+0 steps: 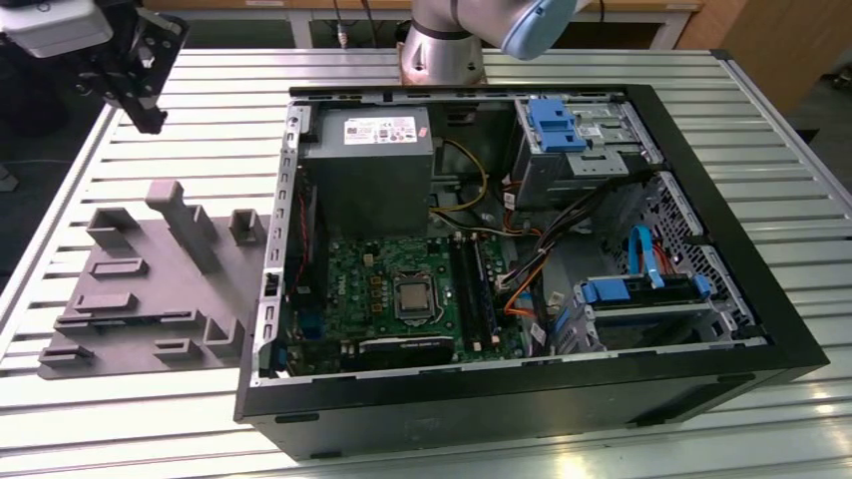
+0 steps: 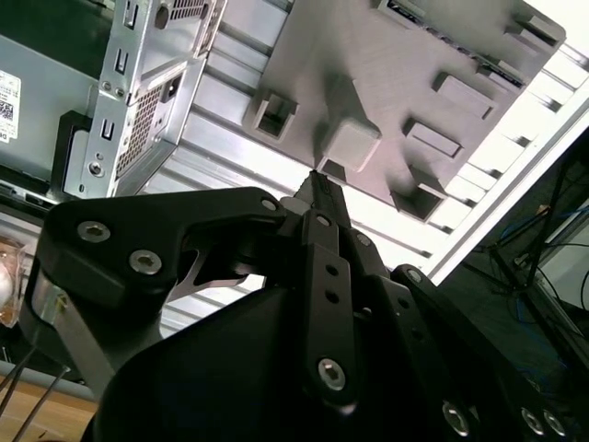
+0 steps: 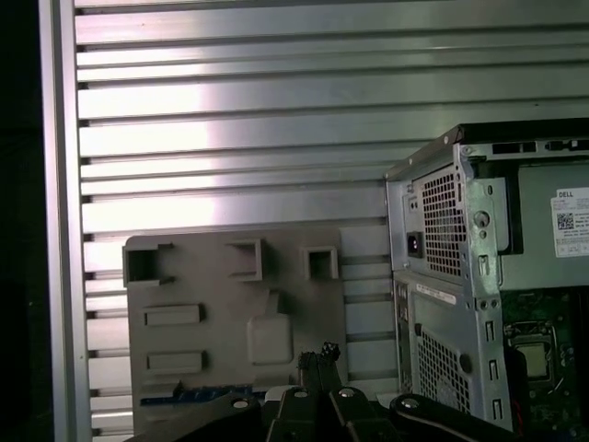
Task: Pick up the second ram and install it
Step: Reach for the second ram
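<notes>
Gripper (image 1: 147, 118), fingers closed on nothing, hangs over the grey tray (image 1: 174, 289) by the table (image 1: 134, 424) edge at the exterior view's left. The second ram (image 3: 198, 392) apparently stands in a tray slot. Descending closed risks striking it or the tray post (image 1: 187, 225).

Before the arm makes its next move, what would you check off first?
1. Tool free to grasp: ok, shut with nothing seen in it.
2. Tool pointed at the grey tray: ok in both wrist views.
3. Second ram spotted on that tray: cannot tell.
4. Computer case open on top: ok.
5. Memory slots on the motherboard free: cannot tell.
</notes>
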You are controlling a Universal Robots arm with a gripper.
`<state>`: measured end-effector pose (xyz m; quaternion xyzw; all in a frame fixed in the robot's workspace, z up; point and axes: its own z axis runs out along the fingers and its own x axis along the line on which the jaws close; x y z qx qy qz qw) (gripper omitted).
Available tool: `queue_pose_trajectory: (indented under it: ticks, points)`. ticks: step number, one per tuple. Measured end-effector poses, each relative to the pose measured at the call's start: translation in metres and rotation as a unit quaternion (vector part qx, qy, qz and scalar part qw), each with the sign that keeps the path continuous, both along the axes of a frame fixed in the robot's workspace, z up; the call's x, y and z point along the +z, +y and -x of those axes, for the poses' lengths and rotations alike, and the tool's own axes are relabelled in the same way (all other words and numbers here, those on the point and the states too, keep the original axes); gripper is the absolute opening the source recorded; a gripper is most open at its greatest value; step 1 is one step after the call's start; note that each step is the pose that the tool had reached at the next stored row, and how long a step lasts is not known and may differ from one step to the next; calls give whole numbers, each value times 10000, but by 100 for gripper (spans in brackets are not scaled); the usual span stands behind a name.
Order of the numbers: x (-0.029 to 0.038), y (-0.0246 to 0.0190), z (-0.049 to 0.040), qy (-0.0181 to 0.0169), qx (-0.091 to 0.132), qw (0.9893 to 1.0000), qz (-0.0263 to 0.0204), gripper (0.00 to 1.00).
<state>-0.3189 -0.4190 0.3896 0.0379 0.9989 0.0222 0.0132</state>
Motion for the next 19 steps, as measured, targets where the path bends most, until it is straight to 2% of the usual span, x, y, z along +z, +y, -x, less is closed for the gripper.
queue_pose_trajectory:
  ticks: [19]
  points:
    - [-7,-36,40,0,0,10000,-2,11]
